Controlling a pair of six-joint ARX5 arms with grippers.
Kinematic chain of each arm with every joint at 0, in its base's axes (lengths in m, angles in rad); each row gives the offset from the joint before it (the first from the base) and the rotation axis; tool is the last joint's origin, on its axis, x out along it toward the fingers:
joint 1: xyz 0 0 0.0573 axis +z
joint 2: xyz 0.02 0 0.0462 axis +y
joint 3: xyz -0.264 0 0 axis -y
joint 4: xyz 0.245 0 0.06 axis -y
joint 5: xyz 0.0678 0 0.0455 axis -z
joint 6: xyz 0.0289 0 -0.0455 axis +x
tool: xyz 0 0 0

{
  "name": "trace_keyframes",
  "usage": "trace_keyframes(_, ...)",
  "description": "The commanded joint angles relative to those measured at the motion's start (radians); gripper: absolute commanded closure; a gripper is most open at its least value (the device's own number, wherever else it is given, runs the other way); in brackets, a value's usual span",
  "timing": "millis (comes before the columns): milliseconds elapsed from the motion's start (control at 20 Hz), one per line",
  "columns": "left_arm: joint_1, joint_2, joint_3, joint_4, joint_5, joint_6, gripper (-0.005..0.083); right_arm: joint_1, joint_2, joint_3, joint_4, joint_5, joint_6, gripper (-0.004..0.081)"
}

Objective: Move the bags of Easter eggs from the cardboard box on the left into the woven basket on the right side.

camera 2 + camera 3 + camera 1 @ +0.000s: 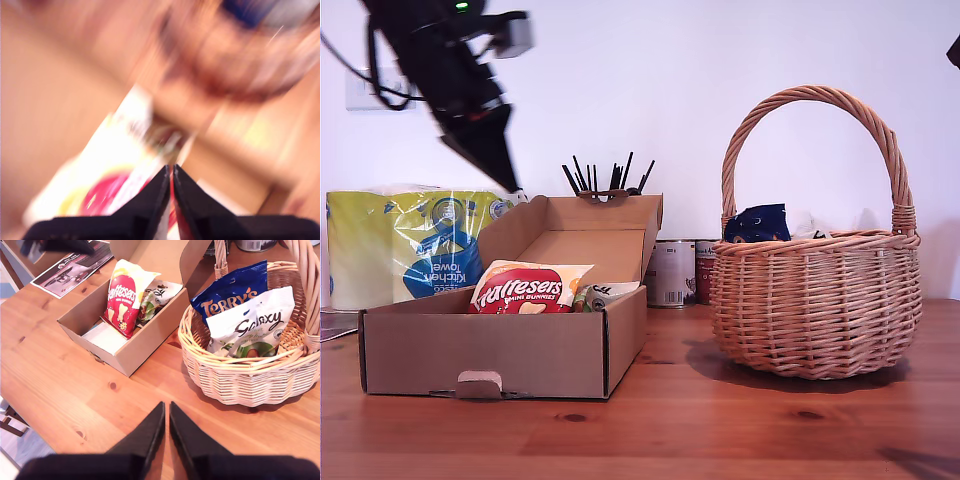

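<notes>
My first gripper [170,175] is hanging high over the cardboard box [500,350], at the exterior view's upper left, with its jaws pressed together and nothing between them. Its wrist picture is blurring heavily, but the cream-yellow bag [115,190] with the red logo is showing directly below the tips. My second gripper [166,415] is idling above bare tabletop [60,375], jaws likewise closed and empty, looking toward both containers.

Two bags are lying in the box: the cream-yellow one [525,288] propped against the back wall, and a cream bag with green-brown print [159,295] just beside it. The dark blue bag [235,290] and the white bag [252,322] are already standing in the woven basket [817,305], touching each other.

Judgement: the job is standing about half done, with the third pick still to come. The next move is calling for the first gripper to open, descend onto the yellow bag, and pinch its crinkly upper edge without catching the box wall.
</notes>
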Motion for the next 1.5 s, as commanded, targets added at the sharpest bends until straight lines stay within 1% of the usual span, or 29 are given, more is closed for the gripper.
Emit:
trace_keyframes(0,0.031,0.015,-0.012,0.043,0.035,0.026,0.0781,0.004,-0.002,0.009,0.012,0.0,-0.007,0.0782)
trace_keyframes(50,0.053,0.017,-0.012,0.061,0.074,0.039,0.0746,0.004,-0.002,0.009,0.012,0.0,-0.007,0.0782)
trace_keyframes(100,0.07,0.019,-0.013,0.076,0.117,0.042,0.0646,0.004,-0.002,0.009,0.011,0.0,-0.007,0.0782)
trace_keyframes(150,0.078,0.025,-0.013,0.092,0.16,0.042,0.0484,0.004,-0.002,0.009,0.011,0.0,-0.007,0.0782)
trace_keyframes(200,0.082,0.032,-0.013,0.122,0.166,0.051,0.0271,0.004,-0.002,0.009,0.012,0.0,-0.007,0.0783)
trace_keyframes(250,0.082,0.042,-0.013,0.148,0.163,0.082,0.0125,0.004,-0.002,0.009,0.012,0.0,-0.007,0.0783)
trace_keyframes(300,0.08,0.056,-0.013,0.172,0.164,0.113,0.0063,0.004,-0.002,0.009,0.012,0.0,-0.007,0.0782)
trace_keyframes(450,0.061,0.11,-0.013,0.233,0.164,0.183,0.0059,0.004,-0.002,0.009,0.012,0.0,-0.007,0.0783)
trace_keyframes(650,0.055,0.196,-0.013,0.268,0.161,0.27,0.0059,0.004,-0.002,0.009,0.011,0.0,-0.007,0.0783)
trace_keyframes(1050,0.071,0.287,-0.012,0.289,0.119,0.29,0.0062,0.004,-0.002,0.009,0.011,0.0,-0.006,0.0783)
trace_keyframes(1200,0.08,0.307,-0.012,0.246,0.119,0.286,0.0062,0.004,-0.002,0.009,0.01,0.0,-0.006,0.0783)
trace_keyframes(1450,0.095,0.325,-0.012,0.131,0.122,0.264,0.0064,0.004,-0.002,0.009,0.008,0.0,-0.006,0.0783)
